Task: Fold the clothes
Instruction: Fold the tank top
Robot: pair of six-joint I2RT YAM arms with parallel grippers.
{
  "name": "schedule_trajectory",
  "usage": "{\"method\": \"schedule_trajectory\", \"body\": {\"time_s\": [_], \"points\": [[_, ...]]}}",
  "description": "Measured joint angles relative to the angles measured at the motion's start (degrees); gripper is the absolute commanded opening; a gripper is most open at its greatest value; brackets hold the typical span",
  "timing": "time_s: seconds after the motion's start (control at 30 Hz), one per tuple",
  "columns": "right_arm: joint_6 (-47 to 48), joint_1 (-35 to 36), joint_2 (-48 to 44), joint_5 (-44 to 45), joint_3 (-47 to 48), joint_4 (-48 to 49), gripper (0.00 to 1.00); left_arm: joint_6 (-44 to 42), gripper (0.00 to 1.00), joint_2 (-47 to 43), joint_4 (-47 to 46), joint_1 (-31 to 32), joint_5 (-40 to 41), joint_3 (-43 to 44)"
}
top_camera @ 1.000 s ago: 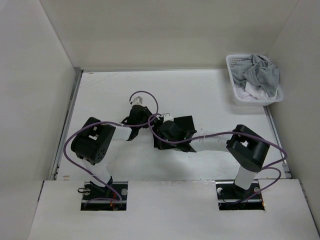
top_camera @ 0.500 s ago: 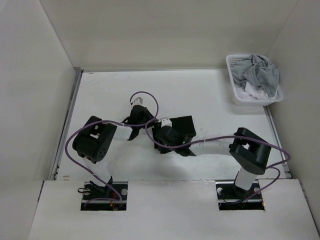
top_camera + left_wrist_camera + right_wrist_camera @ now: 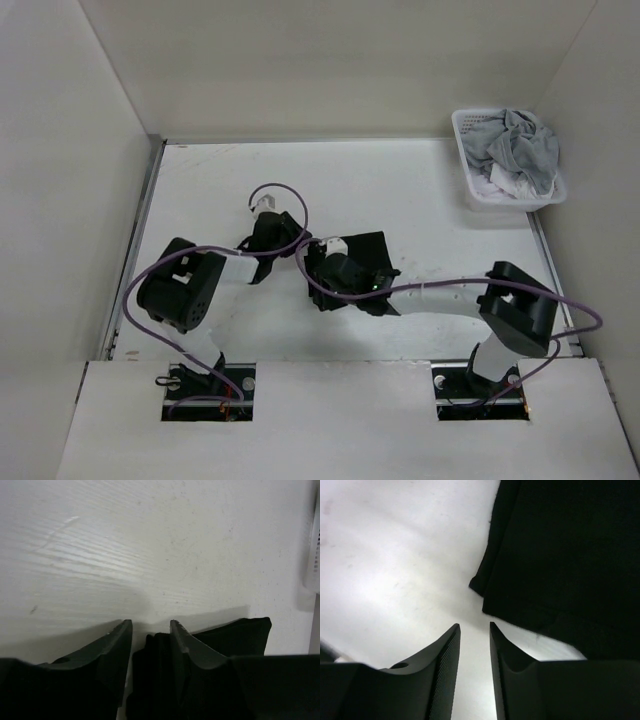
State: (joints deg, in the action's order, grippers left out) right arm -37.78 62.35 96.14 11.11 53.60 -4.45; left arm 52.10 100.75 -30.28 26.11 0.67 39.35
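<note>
The clothes (image 3: 368, 252), one black garment, lie folded into a small bundle at the table's middle. My left gripper (image 3: 288, 246) sits at the bundle's left edge. In the left wrist view its jaws (image 3: 149, 625) stand apart with a fold of the black fabric (image 3: 152, 675) lying loose between them, a strip of table showing beside it. My right gripper (image 3: 322, 284) is at the bundle's near left corner. Its jaws (image 3: 474, 626) are open over bare table, and the garment's edge (image 3: 560, 555) lies just ahead to the right.
A white basket (image 3: 478, 200) at the back right corner holds a light grey garment (image 3: 522, 145) and a white cloth (image 3: 496, 185); its rim (image 3: 315, 540) shows in the left wrist view. White walls enclose the table on three sides.
Both grippers closed and then opened again. The right arm's elbow swung out to the right, and the left wrist shifted slightly to the left. The black bundle stays in place.
</note>
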Motion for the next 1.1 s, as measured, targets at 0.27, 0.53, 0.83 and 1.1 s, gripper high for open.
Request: {"method": "schedule_trajectory", "body": {"time_s": [0.27,0.53,0.83,1.1], "points": [[1.49,-2.14,-26.82,0.0,-7.61,1.55,0.44,0.02,0.51,-21.77,4.81,-4.61,6.91,-9.11],[-0.13,-21.38,-48.0,4.33,-24.37,6.69,0.09,-4.52,0.57,-38.88,11.41,-1.42,9.44,-13.42],[-4.61,-40.0,-59.14,5.44,-42.36,10.38,0.52,-6.12,0.59,-49.51,25.7,2.95,9.46,-19.78],[-6.21,-43.95,-58.53,5.07,-46.1,14.47,0.57,-6.75,0.57,-52.28,30.62,4.98,9.86,-20.35]]}}
